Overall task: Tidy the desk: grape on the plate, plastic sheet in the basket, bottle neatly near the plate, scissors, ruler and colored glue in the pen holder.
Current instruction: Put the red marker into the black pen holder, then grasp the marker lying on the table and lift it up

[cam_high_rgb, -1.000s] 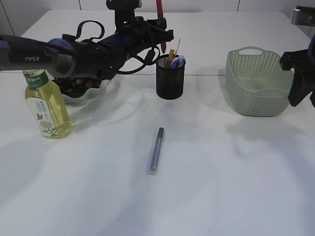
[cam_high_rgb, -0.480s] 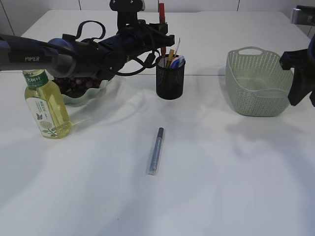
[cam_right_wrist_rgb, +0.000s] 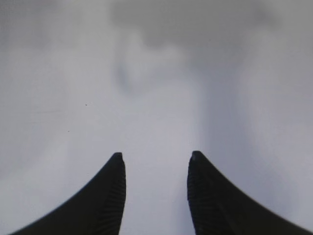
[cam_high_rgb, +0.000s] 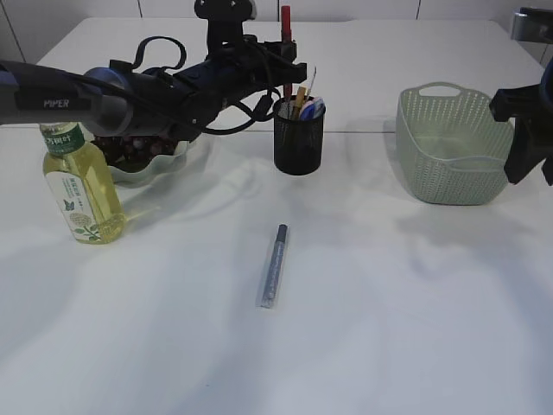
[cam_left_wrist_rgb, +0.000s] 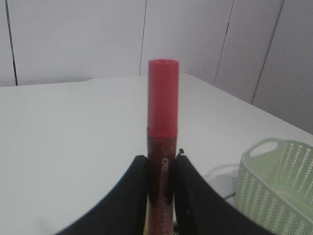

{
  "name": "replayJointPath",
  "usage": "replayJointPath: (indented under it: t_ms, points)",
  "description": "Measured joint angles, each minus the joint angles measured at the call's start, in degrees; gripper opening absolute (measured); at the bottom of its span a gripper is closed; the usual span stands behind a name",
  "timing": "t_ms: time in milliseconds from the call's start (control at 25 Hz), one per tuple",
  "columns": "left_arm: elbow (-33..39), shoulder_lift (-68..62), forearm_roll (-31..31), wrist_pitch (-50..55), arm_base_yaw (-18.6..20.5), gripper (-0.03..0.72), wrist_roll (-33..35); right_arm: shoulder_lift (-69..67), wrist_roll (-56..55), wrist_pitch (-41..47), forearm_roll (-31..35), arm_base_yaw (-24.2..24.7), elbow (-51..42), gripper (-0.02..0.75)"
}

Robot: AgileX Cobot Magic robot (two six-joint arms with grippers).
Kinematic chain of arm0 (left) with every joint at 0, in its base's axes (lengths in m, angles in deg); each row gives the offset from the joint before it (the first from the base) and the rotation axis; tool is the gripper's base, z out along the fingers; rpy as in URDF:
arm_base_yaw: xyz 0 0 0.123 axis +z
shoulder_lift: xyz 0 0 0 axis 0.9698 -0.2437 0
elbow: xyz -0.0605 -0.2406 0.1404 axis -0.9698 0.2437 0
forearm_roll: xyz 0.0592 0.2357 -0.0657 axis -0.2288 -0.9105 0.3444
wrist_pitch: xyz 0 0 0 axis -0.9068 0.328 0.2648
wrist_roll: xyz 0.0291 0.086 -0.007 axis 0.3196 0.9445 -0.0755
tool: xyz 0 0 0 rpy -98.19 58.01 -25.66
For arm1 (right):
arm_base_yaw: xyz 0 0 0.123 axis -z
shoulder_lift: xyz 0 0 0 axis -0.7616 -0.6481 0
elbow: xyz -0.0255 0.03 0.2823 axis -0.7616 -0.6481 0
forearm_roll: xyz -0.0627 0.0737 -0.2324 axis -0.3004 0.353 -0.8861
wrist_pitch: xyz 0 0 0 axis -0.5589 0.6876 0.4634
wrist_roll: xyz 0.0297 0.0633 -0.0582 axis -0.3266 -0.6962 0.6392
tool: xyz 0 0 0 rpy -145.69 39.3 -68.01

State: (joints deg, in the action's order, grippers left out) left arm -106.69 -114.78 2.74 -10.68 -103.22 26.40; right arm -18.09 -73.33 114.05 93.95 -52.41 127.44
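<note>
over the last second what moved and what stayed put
The left gripper, shut on the red glue stick, dipped slightly above the pen holder, carrying the stick lower. The silver pen, bottle, basket and right gripper kept their places.

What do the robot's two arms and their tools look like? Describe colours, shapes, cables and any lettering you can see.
The left arm is black and tubular, with white "PIPER" lettering on its side and black cables looping above it. The left tool ends in two smooth, black, curved fingers. The right arm is also black and blocky, only partly in frame. The right tool has two black tapering fingers with ribbed inner faces.
</note>
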Motion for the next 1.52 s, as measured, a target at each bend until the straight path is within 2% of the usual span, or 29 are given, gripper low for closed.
replayJointPath:
  t_ms: [360, 640, 800, 1000, 1160, 1520]
  points:
    - [-0.46, -0.79, -1.04, -1.23, 0.0, 0.204, 0.0, 0.0, 0.0, -0.22, 0.0, 0.0, 0.0, 0.345]
    - [-0.51, -1.08, -1.07, -1.34, 0.0, 0.215, 0.0, 0.0, 0.0, -0.35, 0.0, 0.0, 0.0, 0.345]
    - [-0.51, 0.26, -1.07, 2.4, 0.1, 0.218, 0.0, 0.0, 0.0, -0.35, 0.0, 0.0, 0.0, 0.345]
    - [-0.51, 5.32, -1.45, 13.22, 0.1, 0.222, 0.0, 0.0, 0.1, -0.35, 0.0, 0.0, -0.09, 0.344]
    - [-0.51, 10.79, -1.57, 26.78, -0.03, 0.224, 0.0, 0.0, 0.1, -0.35, 0.0, 0.0, -0.09, 0.345]
    - [-0.51, 19.47, -0.15, 59.51, -4.32, 0.225, 0.0, 0.0, 0.1, -0.35, 0.0, 0.0, -0.09, 0.345]
